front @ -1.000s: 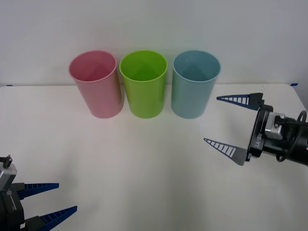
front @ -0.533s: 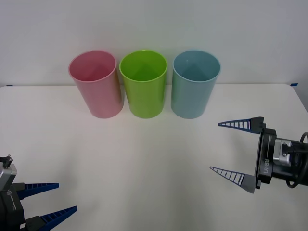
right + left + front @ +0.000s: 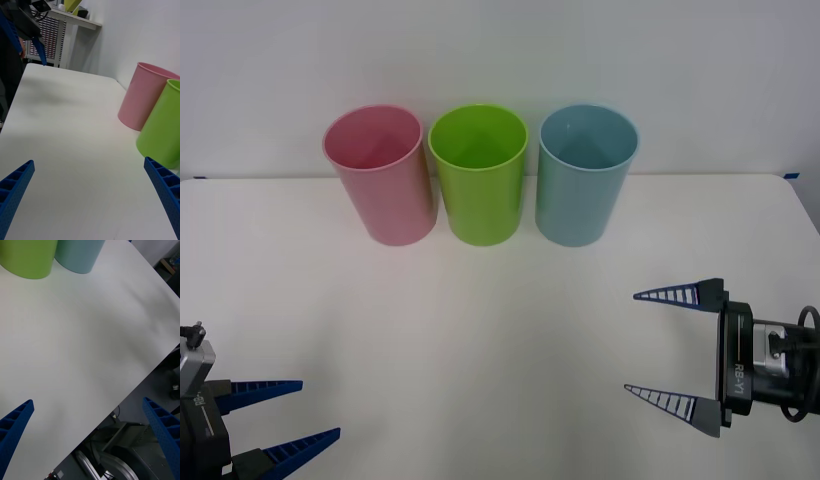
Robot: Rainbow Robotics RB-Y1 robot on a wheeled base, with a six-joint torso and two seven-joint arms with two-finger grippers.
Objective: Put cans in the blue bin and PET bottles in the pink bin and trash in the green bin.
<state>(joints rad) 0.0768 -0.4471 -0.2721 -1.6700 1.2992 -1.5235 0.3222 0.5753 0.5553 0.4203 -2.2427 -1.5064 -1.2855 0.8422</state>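
Note:
Three tall bins stand in a row at the back of the white table: the pink bin on the left, the green bin in the middle, the blue bin on the right. The pink bin and the green bin also appear in the right wrist view; the green bin and the blue bin in the left wrist view. My right gripper hangs open over the table's right front, holding nothing. My left gripper is open at the front left corner. The cans, PET bottles and trash are out of view.
The white table stretches bare between the grippers and the bins. Its front edge drops off to the floor and the robot base. A wall rises just behind the bins.
My right gripper has drawn back from beside the blue bin toward the table's front right, staying open. The left arm and the bins have not moved.

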